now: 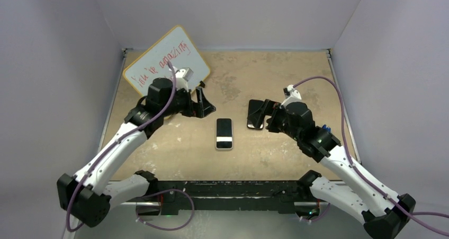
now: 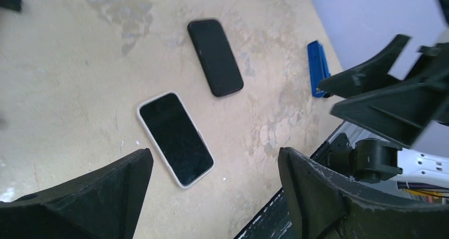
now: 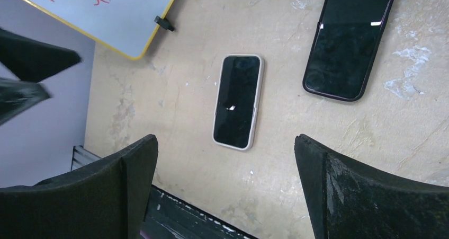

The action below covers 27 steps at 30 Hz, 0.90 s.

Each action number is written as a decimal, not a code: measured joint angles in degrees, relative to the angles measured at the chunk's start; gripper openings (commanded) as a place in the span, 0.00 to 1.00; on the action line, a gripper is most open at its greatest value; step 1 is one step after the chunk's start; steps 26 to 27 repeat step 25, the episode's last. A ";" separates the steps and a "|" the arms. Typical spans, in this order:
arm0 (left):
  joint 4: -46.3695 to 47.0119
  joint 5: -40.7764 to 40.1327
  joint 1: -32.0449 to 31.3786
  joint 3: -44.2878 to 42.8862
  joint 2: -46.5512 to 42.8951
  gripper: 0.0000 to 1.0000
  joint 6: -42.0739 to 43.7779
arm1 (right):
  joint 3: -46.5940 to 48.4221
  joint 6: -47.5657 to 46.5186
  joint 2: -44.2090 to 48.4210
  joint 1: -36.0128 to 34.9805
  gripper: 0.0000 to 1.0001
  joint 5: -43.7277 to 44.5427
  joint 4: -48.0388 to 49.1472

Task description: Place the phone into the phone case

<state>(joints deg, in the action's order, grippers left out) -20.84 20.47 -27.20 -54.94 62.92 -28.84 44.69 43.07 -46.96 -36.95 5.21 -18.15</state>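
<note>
Progress: the phone [image 3: 237,101] appears to be seated already in the whitish phone case [image 3: 231,146], screen up. Little seems left except checking that the edges have snapped in.
Place: mid-counter [image 1: 265,74], between both arms, just left of a second dark phone [image 1: 256,114].
Left claw [image 1: 205,107]: spread wide, empty, a little to the left of the case.
Right claw [image 1: 266,113]: spread wide, empty, by the dark phone.

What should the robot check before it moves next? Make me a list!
1. Left gripper open and empty: ok.
2. Right gripper open and empty: ok.
3. Phone case lying flat, nothing on top: ok.
4. Case empty and waiting for a phone: no; a dark glossy face already fills its whitish rim.
5. Dark phone lies apart from the case, not touching it: ok.
</note>
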 measured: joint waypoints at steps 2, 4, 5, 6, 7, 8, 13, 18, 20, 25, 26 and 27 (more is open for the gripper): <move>0.04 -0.74 0.00 -0.50 -3.69 0.93 0.70 | 0.00 0.02 0.28 0.00 0.99 0.02 0.00; 0.11 -1.57 0.00 -0.90 -7.61 0.95 1.68 | 0.00 0.00 0.48 0.00 0.99 -0.02 0.00; 0.11 -2.21 0.00 -0.98 -9.22 0.95 2.08 | 0.00 0.00 0.61 0.00 0.99 -0.02 0.00; 0.09 -2.80 0.00 -0.98 -10.45 0.95 2.40 | 0.00 -0.02 0.92 0.00 0.99 -0.09 0.04; -0.07 -3.34 0.00 -1.01 -11.56 0.96 2.58 | 0.00 -0.02 1.27 0.00 0.99 -0.13 0.04; -0.26 -3.93 0.00 -1.01 -12.50 0.96 2.93 | 0.00 -0.04 1.70 0.00 0.99 -0.17 0.13; -2.47 -6.56 0.00 -1.01 -13.62 0.96 3.13 | 0.00 -0.02 3.72 0.00 0.99 -0.20 0.66; -3.17 -7.82 0.00 -0.02 -14.45 0.95 2.86 | 0.00 -0.04 4.07 0.00 0.99 -0.24 0.76; -3.04 -8.26 0.00 0.96 -15.50 0.94 2.62 | 0.00 -0.02 4.07 0.00 0.99 -0.24 0.76; -2.84 -9.40 0.00 2.14 -17.35 0.95 2.40 | 0.00 -0.04 4.44 0.00 0.99 -0.20 0.68; -2.84 -9.40 0.00 2.14 -17.35 0.95 2.40 | 0.00 -0.04 4.44 0.00 0.99 -0.20 0.68; -2.84 -9.40 0.00 2.14 -17.35 0.95 2.40 | 0.00 -0.04 4.44 0.00 0.99 -0.20 0.68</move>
